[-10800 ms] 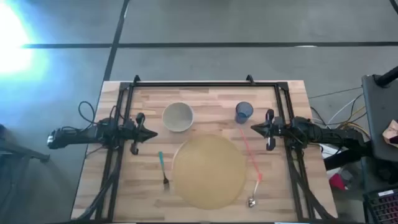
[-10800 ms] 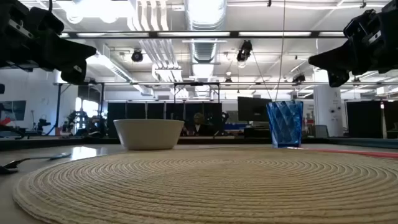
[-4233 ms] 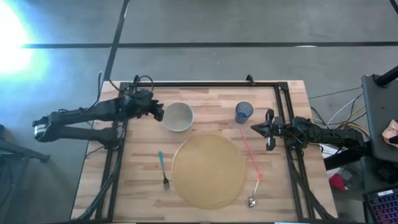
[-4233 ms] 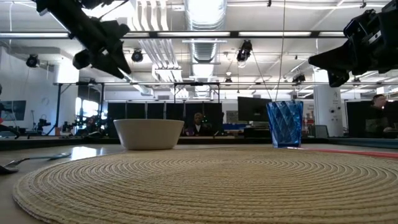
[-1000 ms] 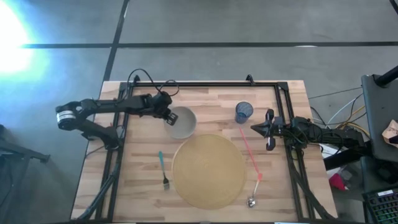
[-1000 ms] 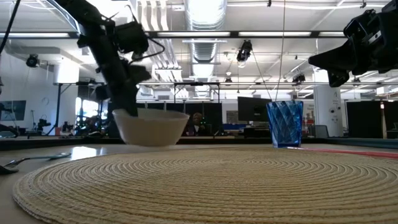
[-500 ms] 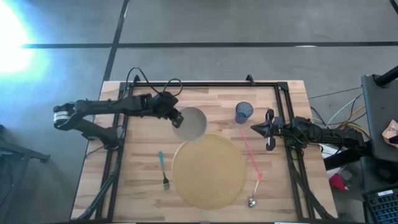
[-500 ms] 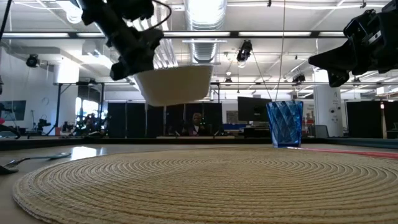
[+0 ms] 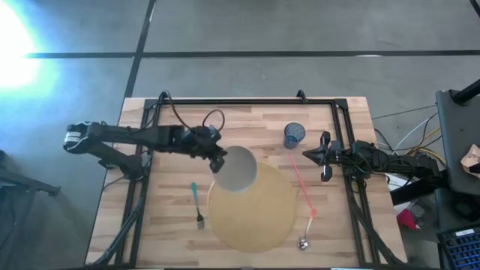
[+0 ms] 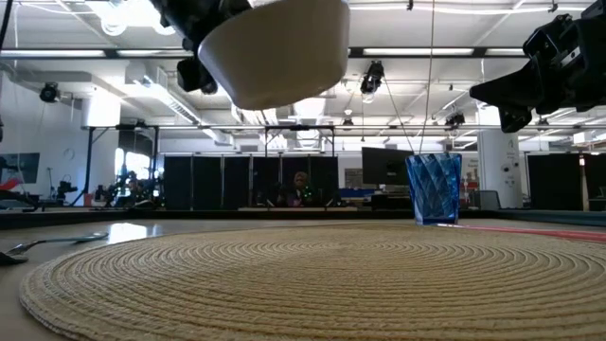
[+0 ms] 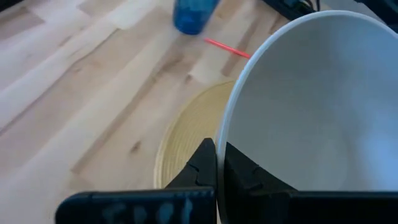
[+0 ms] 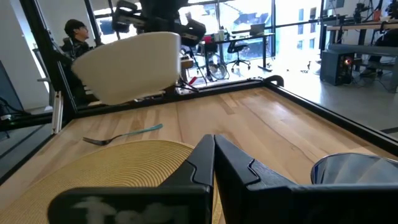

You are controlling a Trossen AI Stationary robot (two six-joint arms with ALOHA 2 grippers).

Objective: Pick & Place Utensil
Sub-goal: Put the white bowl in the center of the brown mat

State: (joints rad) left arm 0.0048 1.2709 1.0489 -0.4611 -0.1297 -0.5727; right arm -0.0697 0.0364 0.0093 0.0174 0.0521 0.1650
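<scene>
Moved since half a sec ago: your bowl (image 9: 238,167) has travelled from over the bare wood to over the far-left edge of the round woven mat (image 9: 252,217), and it rides higher in the low view, well clear of the surface (image 9: 255,124).

Left arm: raised and stretched out from the left side of the frame, wrist near centre. Left gripper (image 9: 217,159), fingers (image 11: 205,163) clamped on the bowl's rim, one inside, one outside. Bowl tilted a little, airborne.

Right arm: parked at the right edge of the surface, pointing inward, unchanged. Right gripper (image 9: 307,154), fingers together, holding nothing.

Utensils, both untouched, same spots as before:
- fork (image 9: 196,204), teal handle, flat on the wood just left of the mat.
- spoon (image 9: 301,202), pink handle, along the mat's right side, metal end toward the near edge.

Blue cup (image 9: 294,135): upright, far of the mat, near the right gripper.

Room beyond: one person (image 12: 75,30) seated, seen past the bowl in the right wrist view.
</scene>
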